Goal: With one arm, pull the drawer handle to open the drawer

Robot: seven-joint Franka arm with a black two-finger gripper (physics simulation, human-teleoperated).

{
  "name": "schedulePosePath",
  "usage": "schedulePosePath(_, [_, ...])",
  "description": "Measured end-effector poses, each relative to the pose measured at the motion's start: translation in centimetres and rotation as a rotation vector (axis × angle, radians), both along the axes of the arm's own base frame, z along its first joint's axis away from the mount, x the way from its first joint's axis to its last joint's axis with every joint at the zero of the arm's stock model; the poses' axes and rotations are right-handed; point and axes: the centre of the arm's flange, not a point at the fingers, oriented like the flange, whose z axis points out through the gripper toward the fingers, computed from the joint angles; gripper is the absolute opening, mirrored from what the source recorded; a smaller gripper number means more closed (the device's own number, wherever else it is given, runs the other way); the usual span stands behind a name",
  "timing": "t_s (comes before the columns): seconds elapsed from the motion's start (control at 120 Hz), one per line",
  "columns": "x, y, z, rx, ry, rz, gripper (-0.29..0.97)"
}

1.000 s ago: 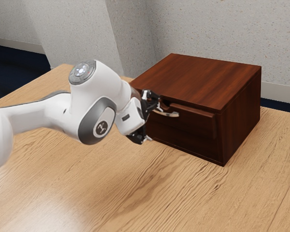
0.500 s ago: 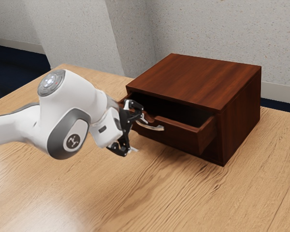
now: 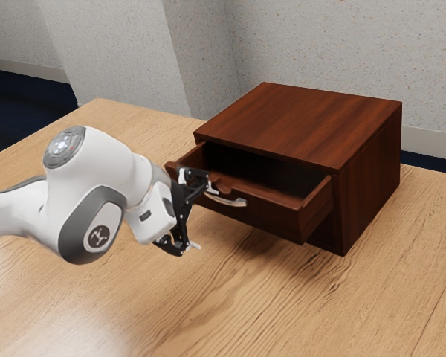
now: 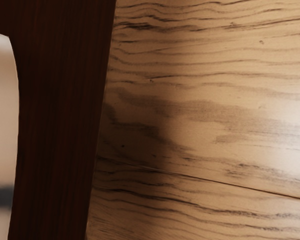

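While wide apart, empty, beside the handle [image 3: 227, 199], fingers [image 3: 194, 178] over wooden table [image 3: 282, 297]; speckled walls [image 3: 119, 44].

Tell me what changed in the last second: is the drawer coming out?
Yes. The drawer has slid out of the cabinet toward the exterior view's left, from nearly shut to well open, with the claw at its handle. The arm drew back the same way. The cabinet and table stayed put.

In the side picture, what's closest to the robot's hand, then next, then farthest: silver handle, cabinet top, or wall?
1. Silver handle, right at the gripper, on the drawer front.
2. Cabinet top, higher up and farther back.
3. Wall, behind it all.
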Motion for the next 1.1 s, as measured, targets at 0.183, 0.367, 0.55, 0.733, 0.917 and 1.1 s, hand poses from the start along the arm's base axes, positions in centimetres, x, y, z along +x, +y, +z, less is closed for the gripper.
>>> schedulePosePath(0.183, [-0.2, 0.1, 0.6, -0.009, -0.020, 0.008, 0.66])
schedulePosePath(0.367, [-1.4, 0.3, 1.4, -0.029, -0.036, 0.016, 0.59])
schedulePosePath(0.55, [-2.5, 0.3, 1.1, -0.042, -0.033, 0.018, 0.66])
schedulePosePath(0.733, [-4.3, 0.4, 1.1, -0.061, -0.037, 0.019, 0.68])
schedulePosePath(0.917, [-5.7, 0.1, 0.6, -0.073, -0.030, 0.016, 0.69])
schedulePosePath(1.1, [-7.7, -0.2, 0.6, -0.091, -0.036, 0.009, 0.68])
